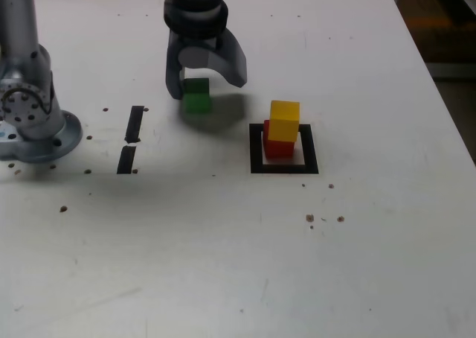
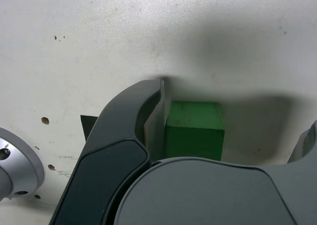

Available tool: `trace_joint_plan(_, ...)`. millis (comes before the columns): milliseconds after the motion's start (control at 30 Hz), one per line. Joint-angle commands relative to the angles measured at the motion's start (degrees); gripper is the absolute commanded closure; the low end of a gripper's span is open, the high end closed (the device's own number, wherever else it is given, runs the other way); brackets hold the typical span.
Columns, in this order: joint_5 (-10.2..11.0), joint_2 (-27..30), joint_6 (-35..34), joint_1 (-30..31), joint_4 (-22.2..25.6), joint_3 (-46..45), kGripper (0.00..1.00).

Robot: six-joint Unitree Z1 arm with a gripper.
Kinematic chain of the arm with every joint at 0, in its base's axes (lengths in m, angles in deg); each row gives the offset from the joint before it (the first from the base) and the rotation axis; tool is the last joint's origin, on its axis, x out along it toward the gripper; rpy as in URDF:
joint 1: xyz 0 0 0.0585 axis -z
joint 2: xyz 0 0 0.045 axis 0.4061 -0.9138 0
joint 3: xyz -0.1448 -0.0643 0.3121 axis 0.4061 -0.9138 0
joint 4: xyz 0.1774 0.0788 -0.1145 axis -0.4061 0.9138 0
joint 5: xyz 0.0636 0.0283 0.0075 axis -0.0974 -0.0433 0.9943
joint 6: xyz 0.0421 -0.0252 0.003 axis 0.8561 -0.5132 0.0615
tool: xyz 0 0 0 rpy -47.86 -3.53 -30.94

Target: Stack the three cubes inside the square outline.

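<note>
Claw (image 2: pixel 233 140) wide apart, straddling green cube (image 2: pixel 193 128) on counter (image 1: pixel 223 263), off-centre toward one finger. Best centred before closing, then lifted clear onto yellow cube (image 1: pixel 284 120) atop red cube (image 1: pixel 279 147) inside square outline (image 1: pixel 256 148).

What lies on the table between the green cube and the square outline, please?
Nothing: in the exterior view the stretch of white table between the green cube and the square outline is bare apart from the hand's shadow.
</note>
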Motion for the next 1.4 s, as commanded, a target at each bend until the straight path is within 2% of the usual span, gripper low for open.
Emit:
trace_joint_plan(0,-0.3,-0.9,0.5,-0.6,-0.6,-0.1,0.02)
trace_joint_plan(200,-1.2,-2.5,1.4,-1.7,-1.0,-0.2,0.13)
trace_joint_plan(300,-1.5,-2.8,1.6,-2.3,-1.1,-0.5,0.27)
trace_joint_plan(500,-1.9,-2.9,1.7,-2.9,-1.4,-0.4,0.64)
trace_joint_plan(667,-3.5,-2.8,2.2,-2.9,-1.2,-0.5,0.80)
trace_joint_plan(867,-3.9,-2.0,2.5,-2.9,-0.3,-0.4,0.86)
trace_joint_plan(1033,-4.1,-0.3,2.6,-2.5,3.3,1.1,0.86)
trace_joint_plan(1167,-3.7,1.7,2.2,-1.4,9.4,4.6,0.86)
trace_joint_plan(1367,-3.2,3.7,0.3,1.9,22.2,15.0,0.86)
